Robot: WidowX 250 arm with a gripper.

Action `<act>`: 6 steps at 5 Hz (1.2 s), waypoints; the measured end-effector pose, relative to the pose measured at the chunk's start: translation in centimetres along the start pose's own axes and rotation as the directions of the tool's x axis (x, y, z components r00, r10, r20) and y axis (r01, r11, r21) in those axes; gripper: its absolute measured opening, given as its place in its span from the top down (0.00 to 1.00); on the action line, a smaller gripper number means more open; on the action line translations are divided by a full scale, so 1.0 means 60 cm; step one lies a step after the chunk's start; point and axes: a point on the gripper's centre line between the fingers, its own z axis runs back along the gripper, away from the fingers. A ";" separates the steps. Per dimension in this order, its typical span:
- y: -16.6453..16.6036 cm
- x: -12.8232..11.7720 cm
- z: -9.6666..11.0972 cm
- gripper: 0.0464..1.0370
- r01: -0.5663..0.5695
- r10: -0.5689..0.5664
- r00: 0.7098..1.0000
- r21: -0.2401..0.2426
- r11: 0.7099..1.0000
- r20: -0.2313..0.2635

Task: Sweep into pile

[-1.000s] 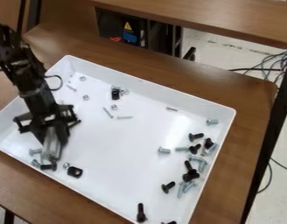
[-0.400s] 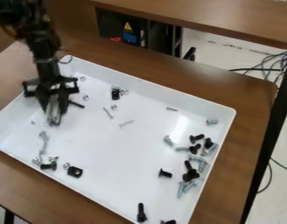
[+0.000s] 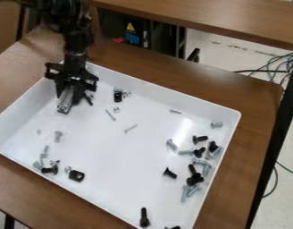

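A shallow white rectangular tray [image 3: 173,95] sits at a slant on the brown wooden surface [image 3: 254,96], with loose hardware scattered over its floor. The black jointed robot arm [image 3: 75,42] comes in from the upper left, and its black pincer [image 3: 66,102] hangs over the tray's far left corner, a shiny grey part at its lower end; whether it is wide or narrow, or has anything in its grip, I cannot tell. The thickest gathering lies toward the right wall: black screws [image 3: 194,180] and silver bolts [image 3: 205,166] close together, some touching or overlapping, with a silver bolt [image 3: 171,144] just left of them and a silver screw [image 3: 216,125] a little apart on the far side. A black countersunk screw [image 3: 169,173] is near the group, on its left, and a long black bolt [image 3: 144,218] is by the near wall. Two thin silver screws [image 3: 131,128] lie around the middle, a small silver nut [image 3: 117,109] near them. Farther back is a black block [image 3: 118,95] with silver pieces beside it. In the near left corner, a black screw [image 3: 50,169] lies among small silver pieces [image 3: 37,165], near a black plate with a hole [image 3: 77,175].
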 end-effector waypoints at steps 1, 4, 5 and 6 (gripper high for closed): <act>-0.051 -0.014 0.002 0.68 0.144 -0.143 0.990 0.044 0.989 -0.013; -0.244 -0.082 0.020 0.68 0.441 -0.439 0.897 0.093 0.893 -0.041; -0.338 -0.121 0.030 0.68 0.554 -0.556 0.831 0.130 0.822 -0.030; -0.378 -0.158 0.032 0.68 0.569 -0.571 0.821 0.085 0.818 0.002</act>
